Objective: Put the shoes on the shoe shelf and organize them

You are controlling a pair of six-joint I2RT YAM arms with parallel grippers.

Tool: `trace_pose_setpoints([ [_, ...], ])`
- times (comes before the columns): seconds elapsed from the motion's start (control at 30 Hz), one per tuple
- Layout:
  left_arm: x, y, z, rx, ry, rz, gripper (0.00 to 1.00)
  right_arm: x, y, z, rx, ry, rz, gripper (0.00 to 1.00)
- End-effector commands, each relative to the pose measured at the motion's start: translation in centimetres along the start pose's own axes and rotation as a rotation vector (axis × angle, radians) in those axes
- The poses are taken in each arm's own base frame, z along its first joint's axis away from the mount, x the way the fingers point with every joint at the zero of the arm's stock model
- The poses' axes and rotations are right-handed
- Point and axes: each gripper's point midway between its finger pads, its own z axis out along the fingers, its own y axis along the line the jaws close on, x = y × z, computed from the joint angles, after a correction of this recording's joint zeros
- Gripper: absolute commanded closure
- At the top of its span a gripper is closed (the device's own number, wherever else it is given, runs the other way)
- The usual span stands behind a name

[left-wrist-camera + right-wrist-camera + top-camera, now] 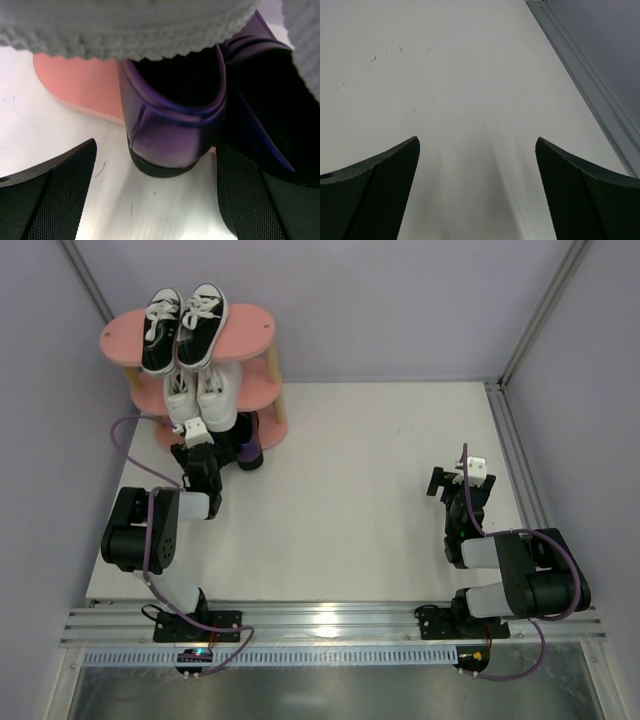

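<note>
The pink shoe shelf (pixel 255 328) stands at the far left. Two black canvas sneakers (pixel 184 328) lie on its top board. Two white sneakers (pixel 203 392) lie on the middle board. The dark purple glossy shoes (pixel 247 443) are on the bottom board (pixel 80 85), heels sticking out over the table. My left gripper (pixel 192 445) is open just in front of one purple shoe's heel (pixel 170 135), which lies between and just beyond the fingertips, apart from them. The second purple shoe (pixel 270 100) lies beside the right finger. My right gripper (pixel 460 480) is open and empty over bare table at the right.
A white table (pixel 360 490) with a metal rail (pixel 590 85) along its right edge. Grey enclosure walls stand close behind and left of the shelf. The underside of the white sneakers (pixel 125 25) hangs just above the left gripper.
</note>
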Motion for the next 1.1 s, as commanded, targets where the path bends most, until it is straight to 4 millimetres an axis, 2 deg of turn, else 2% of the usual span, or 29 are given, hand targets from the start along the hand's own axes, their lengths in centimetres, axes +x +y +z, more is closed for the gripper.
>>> trace_pose_setpoints([
  [0.0,-3.0,-0.4,1.9,-0.007,-0.1,-0.012,0.0,-2.8,0.2,0.5,-0.004,-0.096,0.055,0.03],
  [0.1,-3.4,0.2,2.9,-0.017,-0.117,-0.002,0.0,-2.8,0.3,0.5,-0.005,-0.096,0.055,0.03],
  [0.2,-2.7,1.0,3.4,-0.024,-0.1,-0.026,0.0,-2.9,0.3,0.5,-0.005,-0.098,0.056,0.03],
  [0.27,-2.8,1.0,3.4,-0.012,-0.097,-0.034,0.03,-2.8,0.2,0.5,-0.005,-0.096,0.055,0.03],
  [0.4,-2.9,1.1,2.9,0.006,-0.1,-0.037,0.14,-2.8,0.2,0.5,-0.004,-0.096,0.055,0.03],
  [0.57,-2.5,1.7,2.0,-0.016,-0.071,-0.021,0.18,-2.8,0.2,0.5,-0.004,-0.098,0.056,0.03],
  [0.77,-1.6,3.7,0.5,-0.096,-0.038,-0.008,0.16,-2.8,0.2,0.5,-0.005,-0.095,0.056,0.03],
  [0.8,-2.2,4.0,0.4,-0.118,-0.057,-0.014,0.16,-2.8,0.3,0.4,-0.007,-0.098,0.056,0.03],
  [0.83,-1.6,4.4,0.3,-0.137,-0.025,-0.001,0.16,-2.9,0.3,0.5,-0.005,-0.098,0.056,0.03],
  [1.07,-2.5,5.5,-0.5,-0.197,-0.089,-0.016,0.09,-2.8,0.2,0.5,-0.004,-0.098,0.056,0.03],
])
